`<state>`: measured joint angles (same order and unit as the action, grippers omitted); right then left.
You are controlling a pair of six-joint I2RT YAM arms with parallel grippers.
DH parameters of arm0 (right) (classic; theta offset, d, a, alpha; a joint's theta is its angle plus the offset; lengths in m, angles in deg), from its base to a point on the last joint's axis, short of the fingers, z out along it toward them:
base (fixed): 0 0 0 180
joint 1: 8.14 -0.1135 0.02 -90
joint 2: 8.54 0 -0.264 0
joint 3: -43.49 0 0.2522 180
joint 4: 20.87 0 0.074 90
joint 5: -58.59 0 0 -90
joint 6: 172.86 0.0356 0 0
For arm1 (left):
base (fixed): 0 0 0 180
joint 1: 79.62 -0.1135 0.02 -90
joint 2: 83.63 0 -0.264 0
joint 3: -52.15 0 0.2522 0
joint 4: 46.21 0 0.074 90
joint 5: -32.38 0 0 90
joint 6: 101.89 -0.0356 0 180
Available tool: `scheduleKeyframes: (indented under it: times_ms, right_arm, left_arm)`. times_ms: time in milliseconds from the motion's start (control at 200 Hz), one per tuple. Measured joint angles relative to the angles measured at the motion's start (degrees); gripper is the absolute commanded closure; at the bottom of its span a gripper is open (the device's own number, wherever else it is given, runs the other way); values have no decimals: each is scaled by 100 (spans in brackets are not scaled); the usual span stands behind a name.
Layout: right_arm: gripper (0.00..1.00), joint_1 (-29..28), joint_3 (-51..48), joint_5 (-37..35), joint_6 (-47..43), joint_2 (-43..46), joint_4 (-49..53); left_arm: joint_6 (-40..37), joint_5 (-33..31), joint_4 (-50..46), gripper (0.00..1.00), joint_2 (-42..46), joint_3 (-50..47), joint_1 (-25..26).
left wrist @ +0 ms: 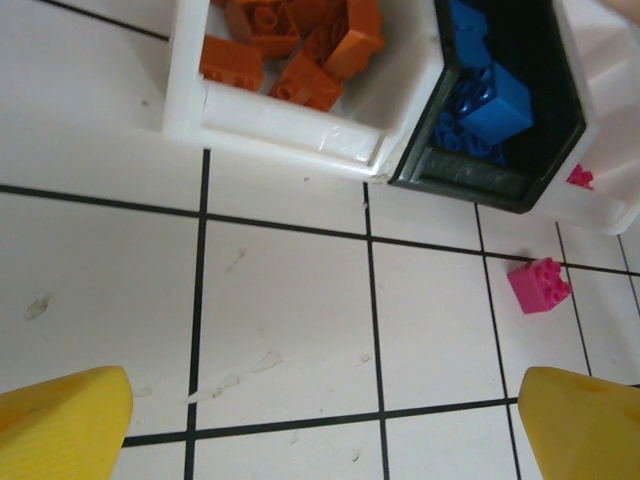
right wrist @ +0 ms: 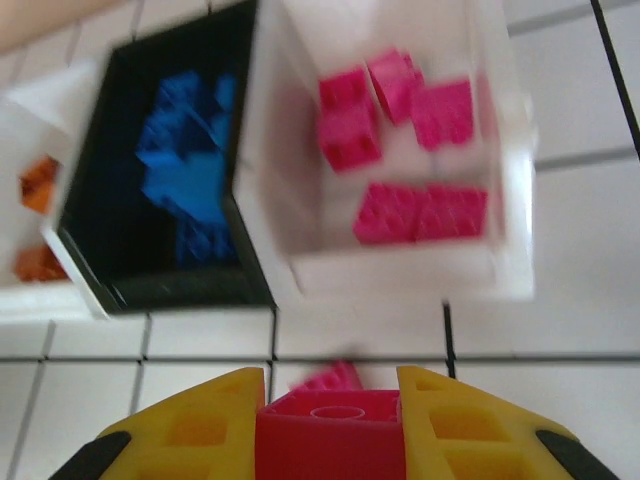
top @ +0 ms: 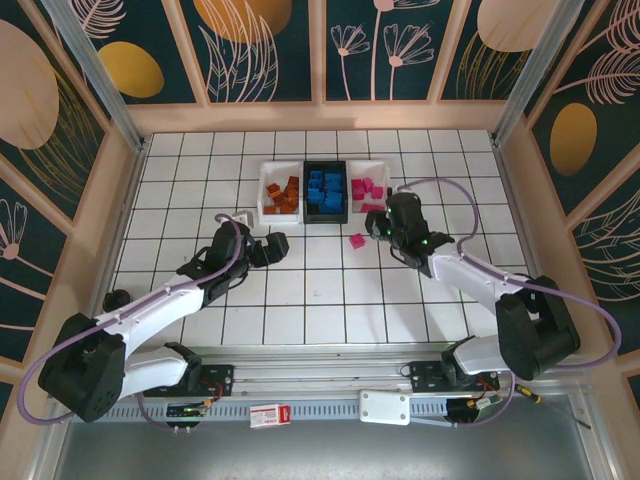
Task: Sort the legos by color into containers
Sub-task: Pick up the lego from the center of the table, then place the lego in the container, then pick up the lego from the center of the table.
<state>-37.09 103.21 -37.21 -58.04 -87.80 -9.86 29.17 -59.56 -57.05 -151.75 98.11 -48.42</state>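
Three containers stand side by side at the back of the table. The left white bin [top: 264, 196] holds orange legos [left wrist: 290, 50], the black bin [top: 325, 214] holds blue legos [right wrist: 190, 160], and the right white bin [right wrist: 400, 272] holds pink legos [right wrist: 420, 210]. My right gripper [right wrist: 330, 430] is shut on a pink lego [right wrist: 330, 440], just in front of the pink bin. Another pink lego [top: 357, 240] lies loose on the tiles below it. My left gripper [top: 275, 246] stands open above bare tiles in front of the orange bin, nothing between its yellow fingers [left wrist: 60, 420].
Wooden walls [top: 120, 200] close in the tiled table on three sides. A white box with a red label [top: 267, 415] and a white block [top: 385, 407] sit by the near rail. A small white item [top: 243, 215] lies left of the orange bin.
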Motion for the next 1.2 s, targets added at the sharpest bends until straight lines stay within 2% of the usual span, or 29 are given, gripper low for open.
scheduleKeyframes:
  times_ms: [150, 280, 315, 385, 450, 661, 816, 941, 1081, 1201]
  right_arm:
    - [80, 173, 953, -72, -195, -960, -105]
    - [74, 369, 1589, -85, -278, -1932, -76]
    - [67, 417, 1733, -85, -304, -2133, -15]
    - [44, 492, 1969, -81, -372, -2441, 52]
    - [37, 538, 2131, -52, -393, -2592, 133]
    - [34, 538, 2153, -42, -413, -2382, 195]
    - [32, 396, 1300, -15, -372, -1375, 101]
    - [31, -46, 605, 57, -348, -704, 28]
    - [30, -525, 304, 87, -376, -848, 46]
    - [30, -621, 278, -13, -470, -1287, 131]
  left_arm:
    - [28, -2, -9, 1, 42, -20, 0]
    - [61, -2, -13, 2, 177, -39, 0]
    - [63, -4, -15, 2, 203, -42, 0]
    - [63, -4, -13, 1, 236, -48, 0]
    - [63, -4, -15, 1, 262, -79, 0]
    - [63, -31, -57, 1, 262, -114, 0]
    - [63, -48, -57, 1, 262, -114, 0]
    - [61, -50, -57, 2, 260, -114, 0]
    - [61, -70, -57, 1, 223, -114, 0]
    - [61, -68, -55, 2, 133, -114, 0]
